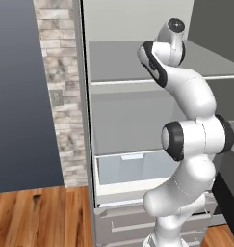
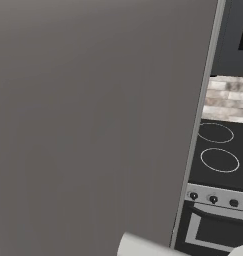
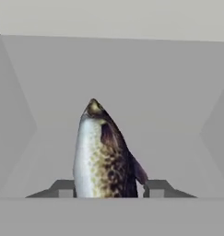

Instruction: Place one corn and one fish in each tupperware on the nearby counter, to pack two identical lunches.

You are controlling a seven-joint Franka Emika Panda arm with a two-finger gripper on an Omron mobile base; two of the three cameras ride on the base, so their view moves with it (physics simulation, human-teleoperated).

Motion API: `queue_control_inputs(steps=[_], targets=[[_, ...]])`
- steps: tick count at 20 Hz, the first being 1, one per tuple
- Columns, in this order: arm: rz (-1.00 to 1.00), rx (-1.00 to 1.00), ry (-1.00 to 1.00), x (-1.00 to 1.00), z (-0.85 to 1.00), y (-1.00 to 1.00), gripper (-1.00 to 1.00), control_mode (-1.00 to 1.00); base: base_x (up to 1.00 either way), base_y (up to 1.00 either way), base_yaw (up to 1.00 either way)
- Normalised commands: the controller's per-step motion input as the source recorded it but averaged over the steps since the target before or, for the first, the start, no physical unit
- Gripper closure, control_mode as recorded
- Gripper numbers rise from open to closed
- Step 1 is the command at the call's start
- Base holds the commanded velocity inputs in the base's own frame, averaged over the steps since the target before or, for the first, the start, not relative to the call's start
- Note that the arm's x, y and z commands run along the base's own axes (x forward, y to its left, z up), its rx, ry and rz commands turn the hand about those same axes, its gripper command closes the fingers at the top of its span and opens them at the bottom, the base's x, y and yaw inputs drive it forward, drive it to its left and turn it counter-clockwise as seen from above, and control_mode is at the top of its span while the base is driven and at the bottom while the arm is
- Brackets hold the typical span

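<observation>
Your gripper (image 3: pixel 109 189) is clamping the fish (image 3: pixel 104 156) between its fingertips (image 3: pixel 62 188), its snout pointing away toward the fridge's grey back wall (image 3: pixel 132 73).

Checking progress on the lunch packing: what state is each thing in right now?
fish: between the two fingertips, head pointing away from the hand, inside a grey compartment.
gripper: fingertips close against the fish on both sides, apparently closing on it.
fridge: open, shelves visible.
stove: burners dark.
</observation>
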Motion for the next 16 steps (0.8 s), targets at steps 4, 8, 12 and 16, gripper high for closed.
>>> queue_control_inputs(steps=[4,8,12,16], targets=[[0.00,0.00,0.00,-0.68,-0.01,0.00,1.00,-1.00,0.00,0.00,0.00],[0.00,0.02,-0.02,-1.00,0.00,0.00,1.00,-1.00,0.00,0.00,0.00],[0.00,0.02,-0.10,-1.00,0.00,0.02,1.00,-1.00,0.00,0.00,0.00],[0.00,0.01,-0.05,-1.00,-0.06,0.13,1.00,-1.00,0.00,0.00,0.00]])
